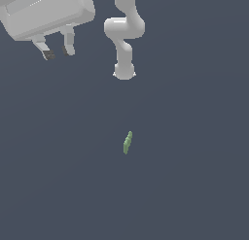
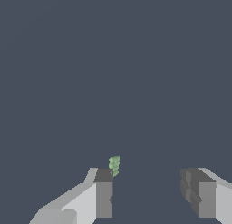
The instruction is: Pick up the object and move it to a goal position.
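Tool [image 1: 56, 51]: high at the exterior view's upper left, white body with two fingers pointing down; fingers spread wide with a clear gap between them, nothing held.
Fingers [image 2: 103, 191]: in the wrist view, two dark-padded tips set well apart with bare surface between.
Arm [image 1: 124, 35]: white, jointed, at upper middle of the exterior view, just right of the tool.
Object [image 1: 127, 142]: small slender light-green piece lying on the dark grey surface [image 1: 194, 176] near the centre, well apart from the tool, slightly tilted; in the wrist view it peeks out just beyond one fingertip.
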You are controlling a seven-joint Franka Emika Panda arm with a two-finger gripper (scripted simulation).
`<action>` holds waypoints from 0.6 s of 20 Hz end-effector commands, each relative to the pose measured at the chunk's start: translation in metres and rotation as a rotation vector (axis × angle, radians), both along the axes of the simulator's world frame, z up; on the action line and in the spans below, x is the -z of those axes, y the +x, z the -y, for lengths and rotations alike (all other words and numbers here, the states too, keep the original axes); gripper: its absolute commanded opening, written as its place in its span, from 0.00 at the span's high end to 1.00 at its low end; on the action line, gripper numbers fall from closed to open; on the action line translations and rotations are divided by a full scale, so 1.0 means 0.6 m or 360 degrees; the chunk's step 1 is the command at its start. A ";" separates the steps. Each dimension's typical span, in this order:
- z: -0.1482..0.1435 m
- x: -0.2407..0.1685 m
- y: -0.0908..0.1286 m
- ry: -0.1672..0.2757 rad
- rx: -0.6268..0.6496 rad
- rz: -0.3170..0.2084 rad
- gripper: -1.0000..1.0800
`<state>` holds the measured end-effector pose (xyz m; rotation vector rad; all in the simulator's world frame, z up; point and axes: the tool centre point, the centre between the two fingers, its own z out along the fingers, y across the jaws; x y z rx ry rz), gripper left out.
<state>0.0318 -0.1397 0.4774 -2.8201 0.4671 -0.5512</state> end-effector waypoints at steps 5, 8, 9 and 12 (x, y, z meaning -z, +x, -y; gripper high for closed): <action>-0.039 0.172 0.045 0.0070 -0.0014 -0.0233 0.38; -0.071 0.260 0.059 0.0080 -0.0030 -0.0354 0.38; -0.083 0.289 0.061 0.0080 -0.0036 -0.0395 0.38; -0.119 0.372 0.065 0.0071 -0.0057 -0.0509 0.38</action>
